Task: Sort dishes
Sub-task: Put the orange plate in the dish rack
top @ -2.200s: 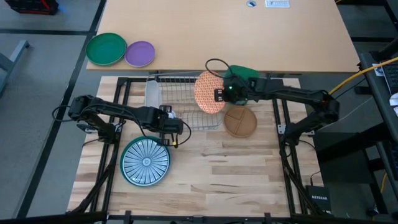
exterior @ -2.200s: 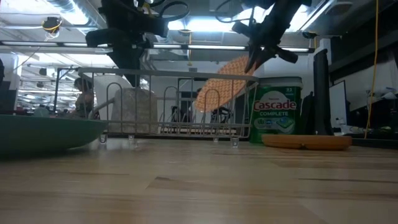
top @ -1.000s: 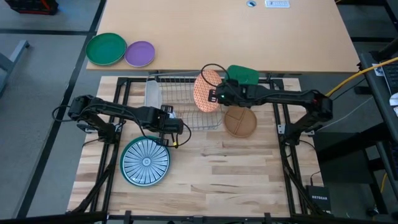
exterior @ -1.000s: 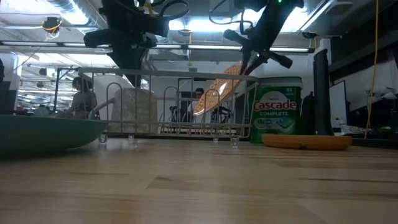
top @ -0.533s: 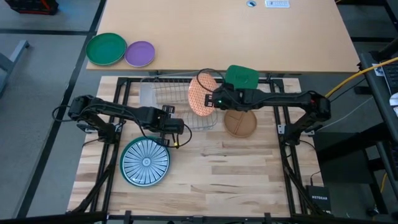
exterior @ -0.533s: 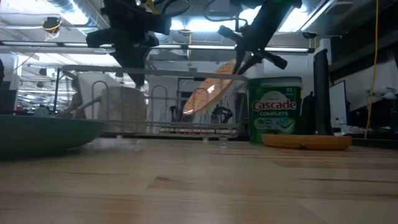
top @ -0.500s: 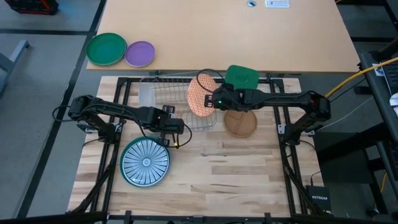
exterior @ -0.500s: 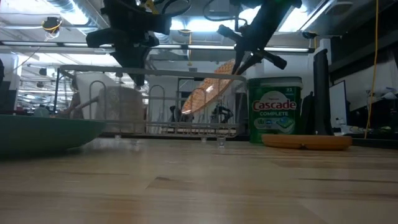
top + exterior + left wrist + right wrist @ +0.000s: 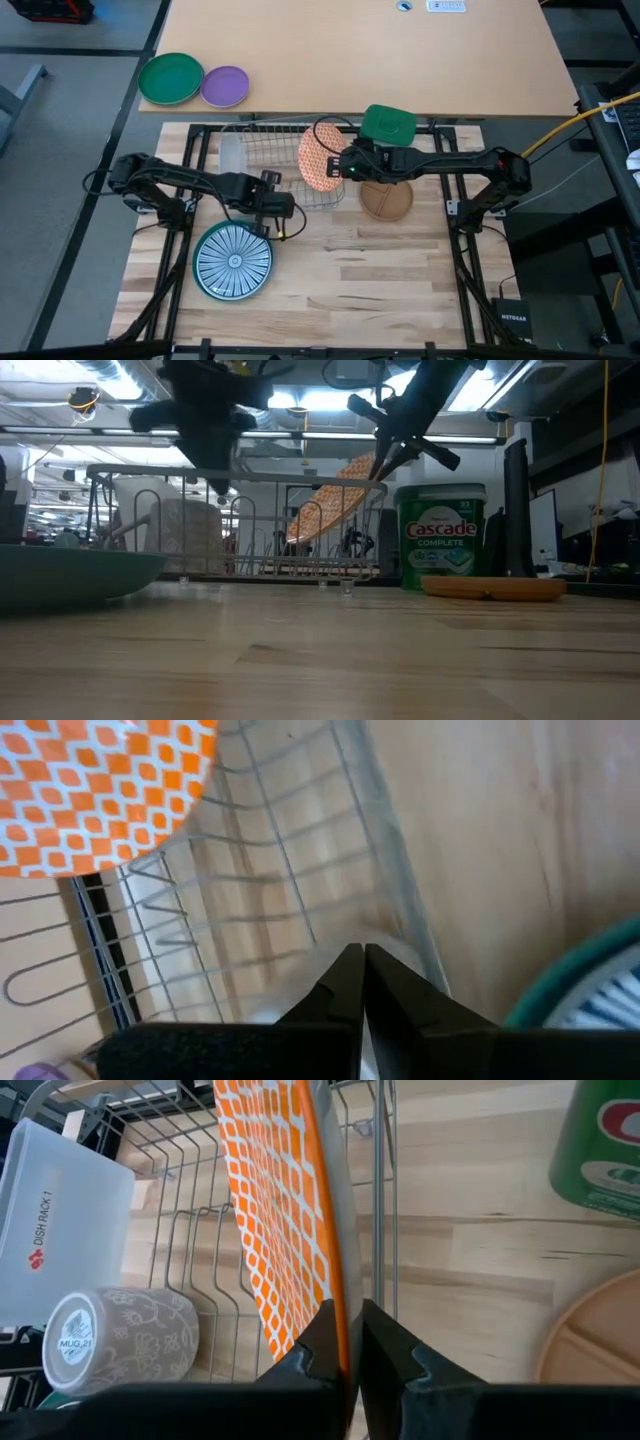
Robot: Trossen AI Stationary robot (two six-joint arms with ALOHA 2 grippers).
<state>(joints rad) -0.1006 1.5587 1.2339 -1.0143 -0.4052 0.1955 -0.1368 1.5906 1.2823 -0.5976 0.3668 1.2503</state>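
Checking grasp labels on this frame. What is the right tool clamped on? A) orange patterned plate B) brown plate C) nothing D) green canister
A: the right tool pinches the rim of the orange patterned plate, held on edge over the wire rack; the brown plate lies flat on the table.

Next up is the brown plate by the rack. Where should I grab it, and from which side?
Pinch the rim of the brown plate at its near edge, coming from above. It lies flat on the table, and the right gripper, rack and green canister crowd its far side.
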